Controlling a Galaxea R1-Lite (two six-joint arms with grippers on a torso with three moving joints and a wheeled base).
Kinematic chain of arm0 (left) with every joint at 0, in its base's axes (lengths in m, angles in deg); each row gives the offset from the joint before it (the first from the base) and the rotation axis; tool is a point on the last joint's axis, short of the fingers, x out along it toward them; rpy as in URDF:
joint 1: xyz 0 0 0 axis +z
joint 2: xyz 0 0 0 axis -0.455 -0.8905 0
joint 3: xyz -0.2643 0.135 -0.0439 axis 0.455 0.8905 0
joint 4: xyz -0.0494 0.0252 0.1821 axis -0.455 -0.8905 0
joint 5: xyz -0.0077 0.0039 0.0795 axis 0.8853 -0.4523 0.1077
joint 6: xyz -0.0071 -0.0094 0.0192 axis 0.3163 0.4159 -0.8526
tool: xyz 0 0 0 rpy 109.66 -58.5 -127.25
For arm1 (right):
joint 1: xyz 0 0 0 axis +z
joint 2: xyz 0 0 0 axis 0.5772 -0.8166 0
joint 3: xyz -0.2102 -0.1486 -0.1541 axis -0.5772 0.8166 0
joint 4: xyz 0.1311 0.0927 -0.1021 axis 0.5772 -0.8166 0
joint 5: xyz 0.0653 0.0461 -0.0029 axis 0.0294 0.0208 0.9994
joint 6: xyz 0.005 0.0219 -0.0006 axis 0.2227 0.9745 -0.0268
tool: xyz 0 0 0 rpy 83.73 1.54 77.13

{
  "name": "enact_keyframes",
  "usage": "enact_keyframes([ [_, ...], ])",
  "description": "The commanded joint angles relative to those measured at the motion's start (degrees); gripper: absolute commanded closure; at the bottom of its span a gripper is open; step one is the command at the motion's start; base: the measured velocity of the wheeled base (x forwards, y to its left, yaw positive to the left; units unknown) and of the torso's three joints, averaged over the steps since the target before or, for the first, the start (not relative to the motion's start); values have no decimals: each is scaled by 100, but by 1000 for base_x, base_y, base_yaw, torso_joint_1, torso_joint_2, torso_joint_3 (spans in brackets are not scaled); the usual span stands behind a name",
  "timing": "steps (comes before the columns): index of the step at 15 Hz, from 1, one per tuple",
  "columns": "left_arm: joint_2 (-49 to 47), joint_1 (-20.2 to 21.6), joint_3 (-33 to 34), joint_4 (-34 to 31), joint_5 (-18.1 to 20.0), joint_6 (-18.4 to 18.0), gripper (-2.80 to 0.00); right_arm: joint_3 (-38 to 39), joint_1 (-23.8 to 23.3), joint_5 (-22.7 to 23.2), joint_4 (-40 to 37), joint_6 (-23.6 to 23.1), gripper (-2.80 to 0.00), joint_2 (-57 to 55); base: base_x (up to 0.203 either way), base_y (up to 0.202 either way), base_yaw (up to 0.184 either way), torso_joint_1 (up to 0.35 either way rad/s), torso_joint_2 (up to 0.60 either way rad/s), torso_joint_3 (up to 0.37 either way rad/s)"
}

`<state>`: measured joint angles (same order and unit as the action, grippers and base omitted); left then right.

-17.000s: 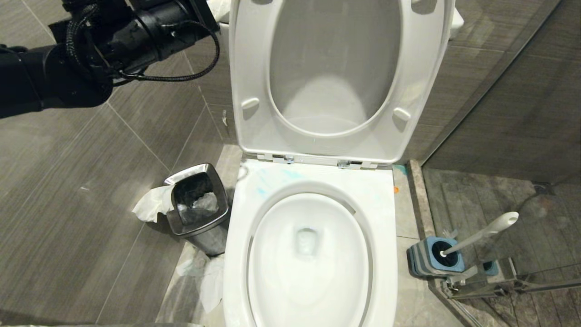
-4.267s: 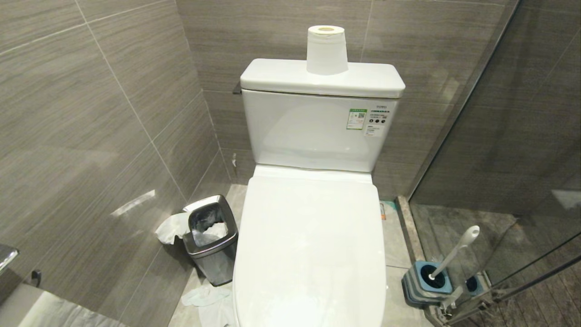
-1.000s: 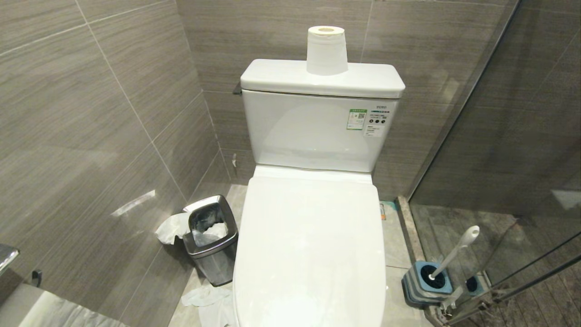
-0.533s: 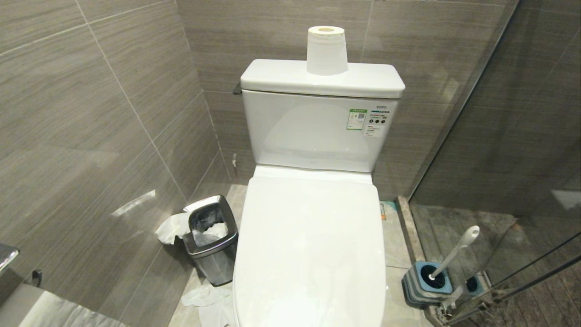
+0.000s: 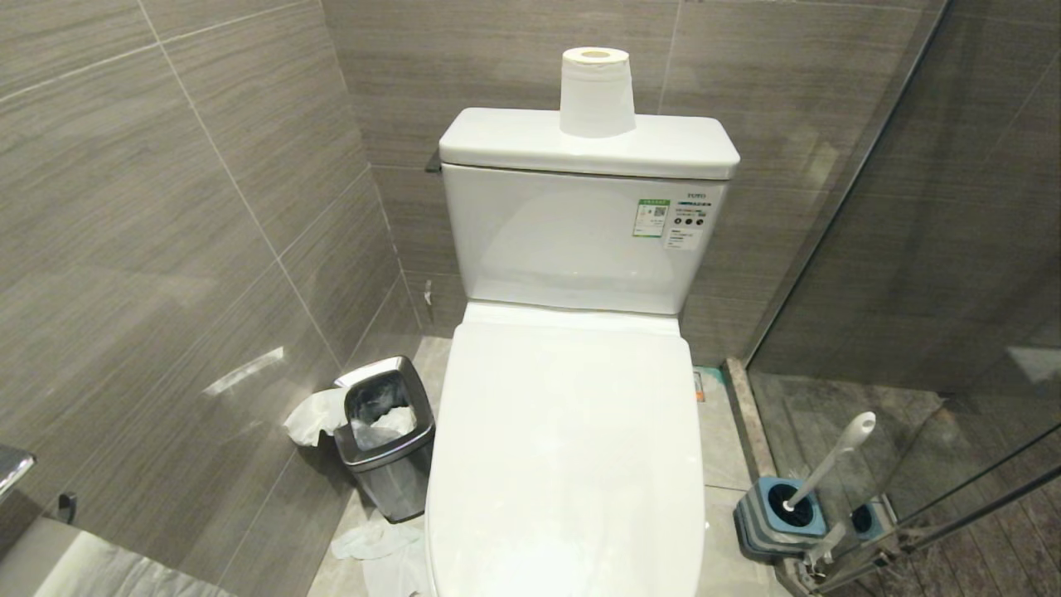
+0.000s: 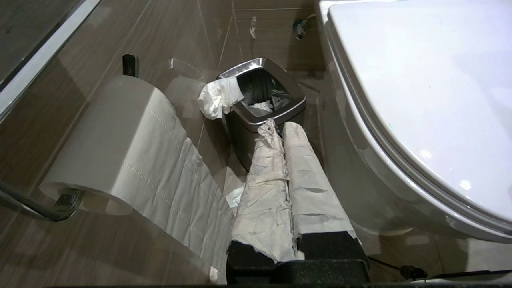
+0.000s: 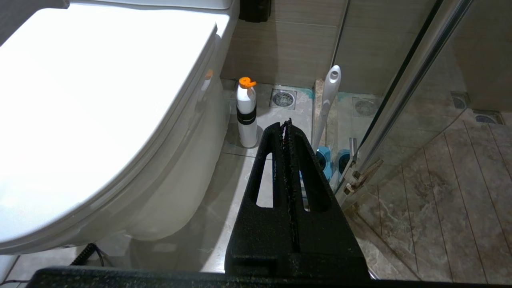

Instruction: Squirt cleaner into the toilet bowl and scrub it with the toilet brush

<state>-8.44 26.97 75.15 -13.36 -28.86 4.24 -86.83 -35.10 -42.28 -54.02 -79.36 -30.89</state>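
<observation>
Both end effectors hang low beside the toilet: the left end effector [image 6: 282, 128], fingers wrapped in paper and pressed together, holds nothing by the steel waste bin [image 6: 262, 100]; the right end effector [image 7: 287, 124] is clamped empty too. Lid down, the toilet bowl [image 5: 564, 448] fills the middle. On the right floor the toilet brush [image 5: 829, 460] stands tilted in its blue-topped holder [image 5: 775, 518]. A white bottle [image 7: 246, 114] with an orange cap stands near the bowl's right side.

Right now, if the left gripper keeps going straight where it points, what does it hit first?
Most likely the steel waste bin: the shut left gripper points at its rim, beside the toilet bowl. Depth is unclear.
</observation>
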Motion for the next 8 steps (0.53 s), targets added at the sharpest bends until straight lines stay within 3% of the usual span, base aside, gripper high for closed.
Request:
enact_keyframes([
  [1, 2, 1, 18, 9, -25, 58, 0, 1, 2, -1, 0, 0, 0, -2, 0, 0, 0, 0, 0, 0],
  [8, 2, 1, 18, 13, -42, 89, 0, 1, 2, -1, 0, 0, 0, -2, 0, 0, 0, 0, 0, 0],
])
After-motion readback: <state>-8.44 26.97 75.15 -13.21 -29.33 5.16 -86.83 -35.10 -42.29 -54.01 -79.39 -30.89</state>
